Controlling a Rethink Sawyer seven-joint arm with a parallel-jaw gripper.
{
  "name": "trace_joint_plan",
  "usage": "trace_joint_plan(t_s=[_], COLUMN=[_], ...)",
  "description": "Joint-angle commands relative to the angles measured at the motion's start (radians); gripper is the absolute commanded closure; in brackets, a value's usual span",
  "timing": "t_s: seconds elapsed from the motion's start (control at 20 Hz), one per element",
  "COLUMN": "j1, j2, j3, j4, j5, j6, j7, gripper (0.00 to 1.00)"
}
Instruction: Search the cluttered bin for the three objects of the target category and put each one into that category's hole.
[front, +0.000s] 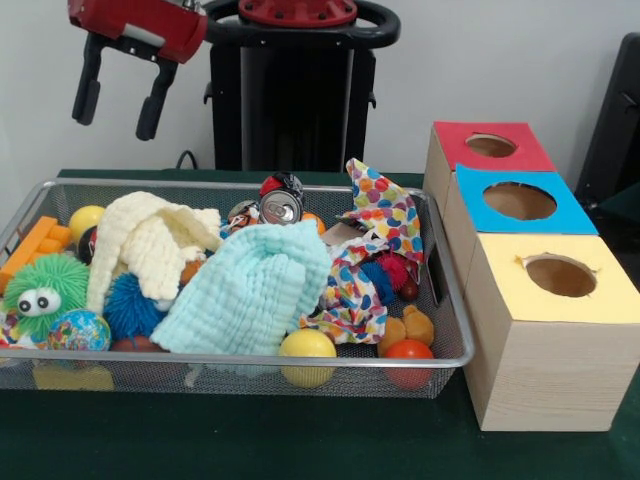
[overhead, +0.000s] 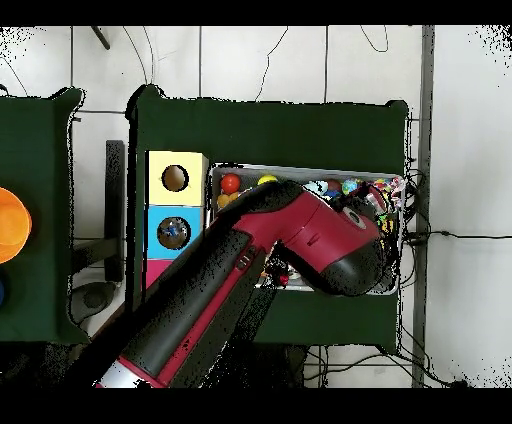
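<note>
Overhead, jaws spread apart and empty, high above cluttered wire bin, three holed boxes beside.

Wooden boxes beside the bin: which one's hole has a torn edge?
The yellow-topped wooden box, at the row's front; the blue-topped box and red-topped box have clean-cut holes.
</note>
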Motion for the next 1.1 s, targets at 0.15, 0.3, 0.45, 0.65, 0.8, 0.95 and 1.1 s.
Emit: trace_joint_plan(t_s=[0.15, 0.3, 0.45, 0.65, 0.8, 0.95, 1.1], j1=[-0.028, -0.047, -0.060, -0.083, -0.105, -0.118, -0.113], j2=[0.072, 0.090, 0.115, 0.130, 0.172, 0.192, 0.193], j3=[0.064, 0.086, 0.097, 0.113, 0.115, 0.127, 0.122], j4=[-0.072, -0.094, -0.119, -0.144, -0.185, -0.210, -0.210], j5=[0.037, 0.035, 0.020, 0.003, -0.011, -0.020, -0.015], j6=[-0.142, -0.129, -0.152, -0.187, -0.190, -0.207, -0.229], j7=[0.156, 0.121, 0.125, 0.098, 0.091, 0.073, 0.064], gripper=[0.00, 0.00, 0.00, 0.00, 0.00, 0.00, 0.00])
